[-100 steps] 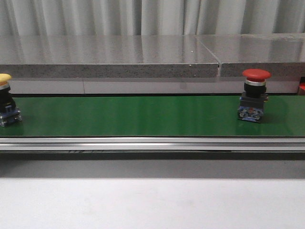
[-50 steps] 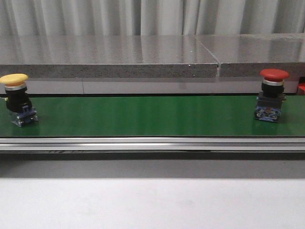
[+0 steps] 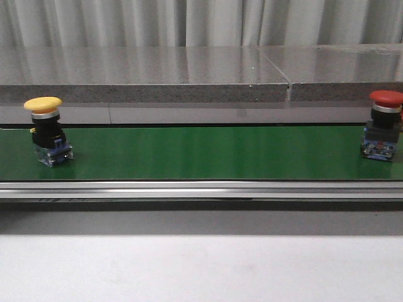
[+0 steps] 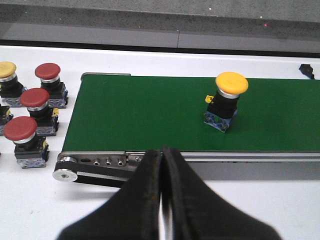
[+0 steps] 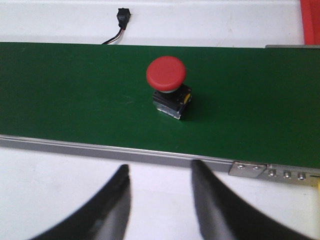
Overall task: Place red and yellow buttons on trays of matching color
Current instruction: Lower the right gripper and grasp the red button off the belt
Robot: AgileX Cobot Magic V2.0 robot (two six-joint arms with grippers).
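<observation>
Since the frame half a second ago, both buttons have travelled rightward along the green conveyor belt (image 3: 201, 153): the yellow button (image 3: 46, 130) has come further in from the belt's left end, and the red button (image 3: 382, 133) has shifted almost to the right edge of the front view. Both stand upright on the belt, well apart from each other, the yellow one turned slightly askew on its blue base. Neither arm shows in the front view. The left gripper (image 4: 162, 165) hangs over the white bench (image 3: 201, 267) just in front of the belt's near rail, close to the belt's left end roller, its jaws pressed together and holding nothing; the yellow button sits on the belt beyond it and off to one side. Past that end of the belt, three spare red buttons (image 4: 34, 104) and another yellow-capped one (image 4: 7, 77) stand on the bench. The right gripper (image 5: 159, 187) hovers over the bench before the near rail, jaws apart and empty, with the red button on the belt straight ahead of the gap
</observation>
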